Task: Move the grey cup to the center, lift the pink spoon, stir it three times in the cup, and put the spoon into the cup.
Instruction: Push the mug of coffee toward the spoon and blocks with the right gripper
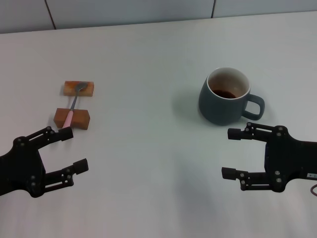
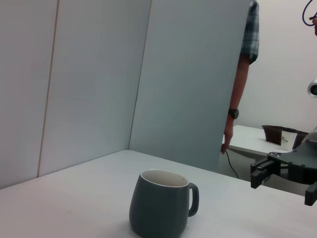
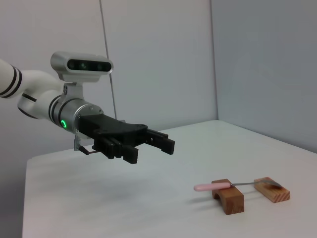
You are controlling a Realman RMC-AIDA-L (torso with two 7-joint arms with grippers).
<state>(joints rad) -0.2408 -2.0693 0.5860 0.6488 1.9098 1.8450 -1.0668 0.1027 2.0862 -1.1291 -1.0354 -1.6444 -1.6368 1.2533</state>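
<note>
A plain white desk (image 1: pixel 148 163) runs back to pale grey wall panels (image 1: pixel 129 10). On it stands the grey cup (image 1: pixel 225 96), upright, to the right of the desk's middle, with dark liquid low in its white inside and its loop handle turned toward the right claw (image 1: pixel 234 153). That claw hovers just in front of the cup, on the robot's side, touching nothing, its two black fingers spread wide apart.

Well to the left of the cup lies the pink spoon (image 1: pixel 74 106), bridging two small wooden blocks (image 1: pixel 78 88): its metal bowl rests on the farther block and its pink handle on the nearer one, the handle's end jutting past it. The left claw (image 1: pixel 72 148) hangs farther still from the cup, nearer the robot than the blocks, fingers likewise parted and empty; its upper fingertip is well clear of the nearer block.

Beyond the panels, in the left wrist view, a person's arm (image 2: pixel 237 94) shows.
</note>
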